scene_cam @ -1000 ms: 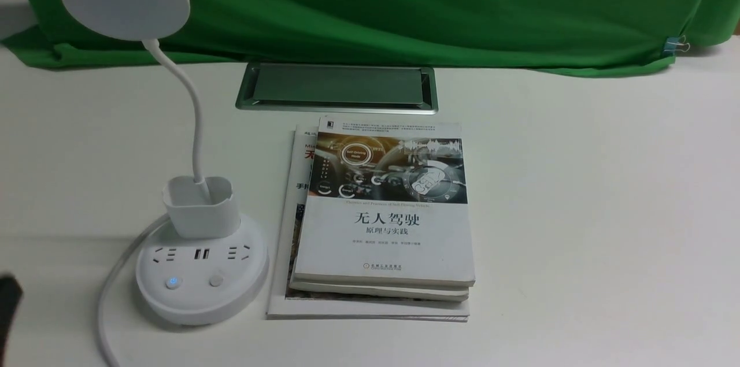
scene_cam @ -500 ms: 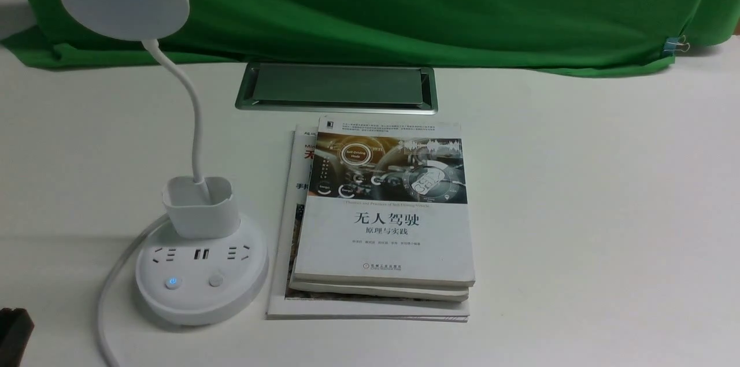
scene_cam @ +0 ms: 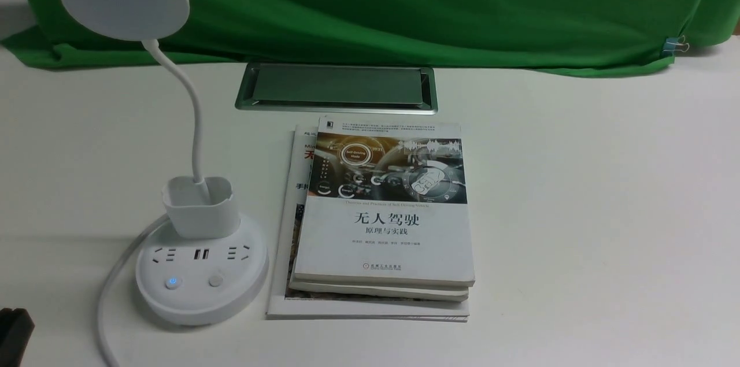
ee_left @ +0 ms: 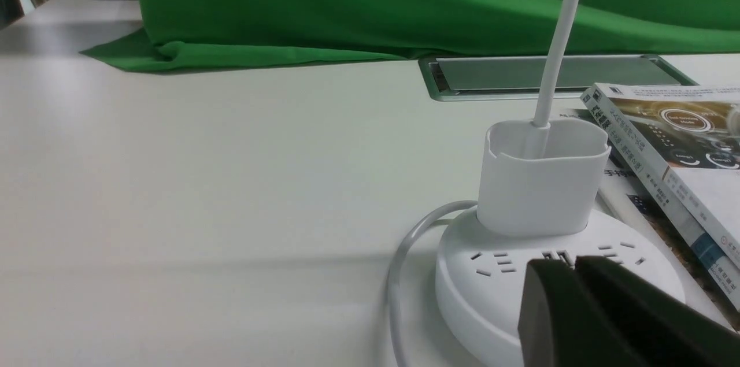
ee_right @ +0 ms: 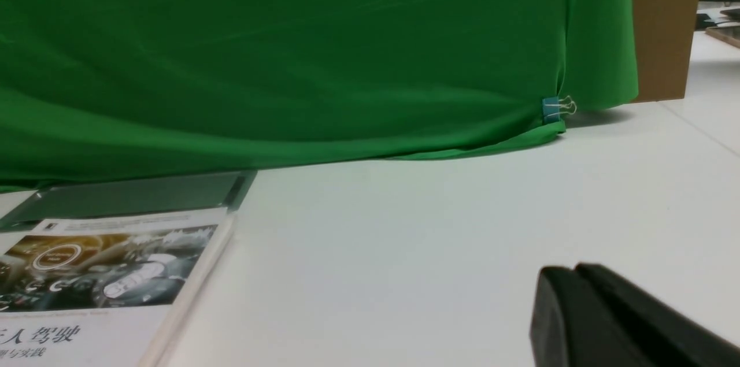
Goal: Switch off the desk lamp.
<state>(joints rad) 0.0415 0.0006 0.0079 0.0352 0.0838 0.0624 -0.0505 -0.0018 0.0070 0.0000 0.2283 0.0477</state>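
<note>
While its left button [scene_cam: 172, 282] glows blue, the desk lamp [scene_cam: 201, 274] stands at eight o'clock on the table [scene_cam: 578, 211], beside books [scene_cam: 384, 211]; light, tippy plastic, best pressed straight down. Left hand [ee_left: 569, 269] appears pinched together, holding nothing.

Count: 1 desk lamp [scene_cam: 196, 240], w/ 2 buttons [scene_cam: 172, 282] on base, 1 lit blue. 3 books [scene_cam: 384, 222] stacked, just beside lamp. 1 binder clip [scene_cam: 675, 45], far side. 1 metal hatch [scene_cam: 336, 88]. 1 green cloth [scene_cam: 404, 3].
</note>
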